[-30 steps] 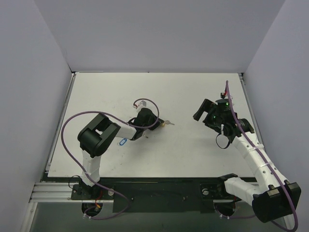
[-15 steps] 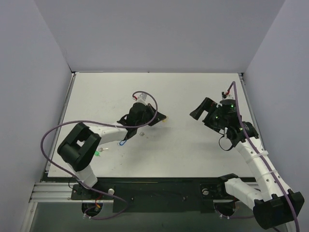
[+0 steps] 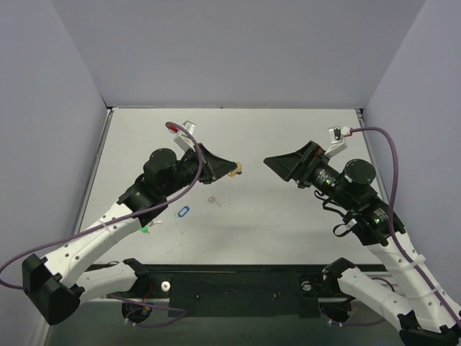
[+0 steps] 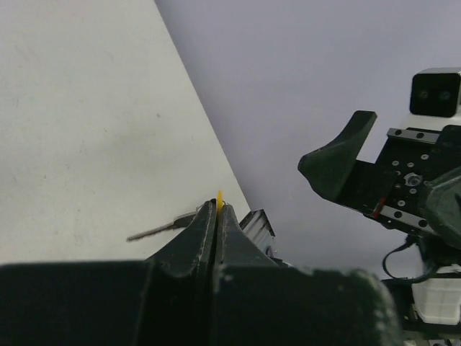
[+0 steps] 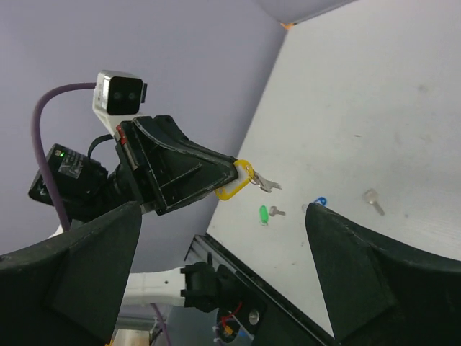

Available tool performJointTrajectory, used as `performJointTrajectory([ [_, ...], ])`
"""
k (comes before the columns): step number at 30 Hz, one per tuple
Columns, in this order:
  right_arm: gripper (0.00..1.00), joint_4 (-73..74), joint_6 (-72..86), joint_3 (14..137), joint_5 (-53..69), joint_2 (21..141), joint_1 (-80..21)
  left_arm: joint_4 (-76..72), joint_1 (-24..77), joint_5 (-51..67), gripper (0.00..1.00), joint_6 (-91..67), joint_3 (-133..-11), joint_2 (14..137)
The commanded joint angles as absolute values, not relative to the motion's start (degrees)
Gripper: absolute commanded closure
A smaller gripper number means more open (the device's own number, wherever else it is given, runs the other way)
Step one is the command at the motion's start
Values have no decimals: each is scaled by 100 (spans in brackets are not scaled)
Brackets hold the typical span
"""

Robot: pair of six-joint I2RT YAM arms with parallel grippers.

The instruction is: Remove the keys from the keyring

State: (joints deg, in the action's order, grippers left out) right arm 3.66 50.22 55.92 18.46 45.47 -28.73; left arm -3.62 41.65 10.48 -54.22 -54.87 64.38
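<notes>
My left gripper point(image 3: 227, 170) is raised above the table and shut on the yellow keyring tag point(image 3: 235, 171). In the left wrist view the tag's yellow edge point(image 4: 219, 196) pokes out between the closed fingertips of the left gripper point(image 4: 217, 207). The small silver key point(image 4: 162, 228) hangs off the ring to the left. The right wrist view shows the tag point(image 5: 234, 184) and the key point(image 5: 265, 183) held out from the left gripper point(image 5: 216, 173). My right gripper point(image 3: 277, 164) is open and empty. It faces the tag from the right with a gap between; its wide-apart fingers frame the right wrist view point(image 5: 223, 210).
On the white table point(image 3: 288, 223) lie a blue tag point(image 3: 182, 212), a green tag point(image 3: 146, 229) with its own silver key, and a small loose metal piece point(image 3: 212, 200). They also show in the right wrist view: blue tag point(image 5: 319, 201), green tag point(image 5: 263, 214), metal piece point(image 5: 372, 198).
The left arm has lifted off the table and swung up with the yellow tag and key. The right gripper has moved left and turned to face it.
</notes>
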Motion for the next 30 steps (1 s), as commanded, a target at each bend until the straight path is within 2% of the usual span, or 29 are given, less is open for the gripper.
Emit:
performJointTrajectory([
  [1, 10, -992, 5431, 5792, 1837, 4333, -3382, 588, 4184, 932, 100, -5475, -5941, 5636],
  [7, 17, -1880, 5388, 5757, 1784, 4342, -4103, 1476, 4184, 651, 100, -5984, -6328, 4993],
  [18, 30, -1811, 4509, 6170, 1249, 5027, -5483, 1863, 4201, 598, 100, -7039, -6548, 4404],
  [30, 30, -2320, 4043, 6143, 1020, 5370, -5889, 1863, 4192, 835, 100, -7655, -6767, 4307],
])
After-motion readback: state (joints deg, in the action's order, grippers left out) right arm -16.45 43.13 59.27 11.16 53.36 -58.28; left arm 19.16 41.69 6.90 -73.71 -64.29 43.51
